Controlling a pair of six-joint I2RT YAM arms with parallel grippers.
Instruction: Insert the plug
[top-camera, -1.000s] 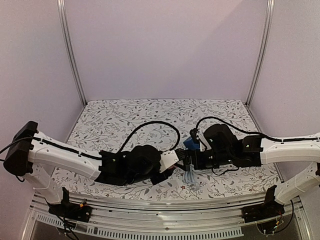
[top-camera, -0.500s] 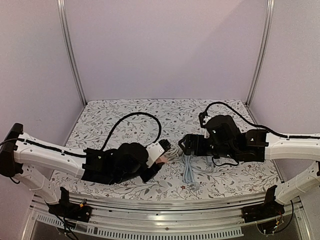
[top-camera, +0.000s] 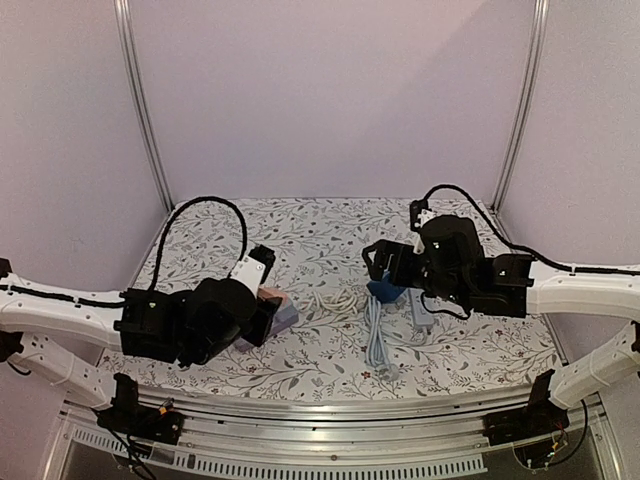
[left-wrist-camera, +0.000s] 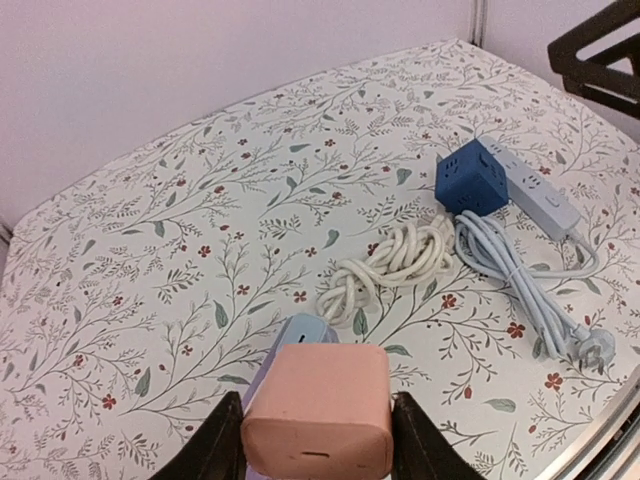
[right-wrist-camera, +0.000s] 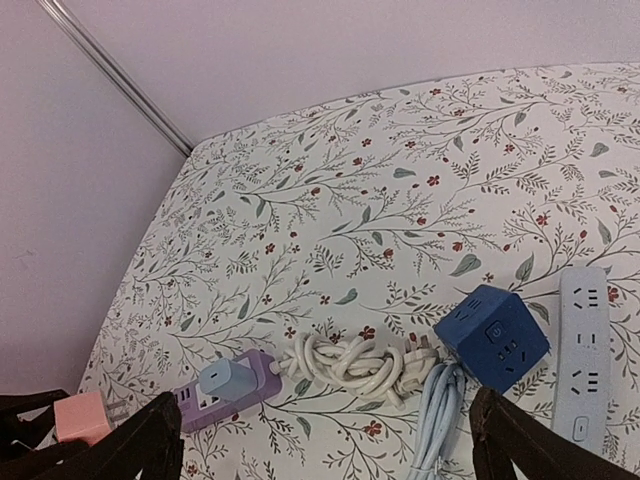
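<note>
left gripper (left-wrist-camera: 318, 442) grips pink plug (left-wrist-camera: 316, 408) (purple strip (right-wrist-camera: 262, 374) holds a blue charger (right-wrist-camera: 222, 380))

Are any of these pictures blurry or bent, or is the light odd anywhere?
Top view: even soft light; the frame posts splay, likely wide-lens perspective. Left wrist view: the pink plug near the lens looks slightly soft. Right wrist view: sharp, but the pincer fingers are dark silhouettes.

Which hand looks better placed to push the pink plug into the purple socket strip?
Left. The left hand grips the pink plug, which sits just beside the purple strip. The right hand is open and empty, over by the blue cube.
</note>
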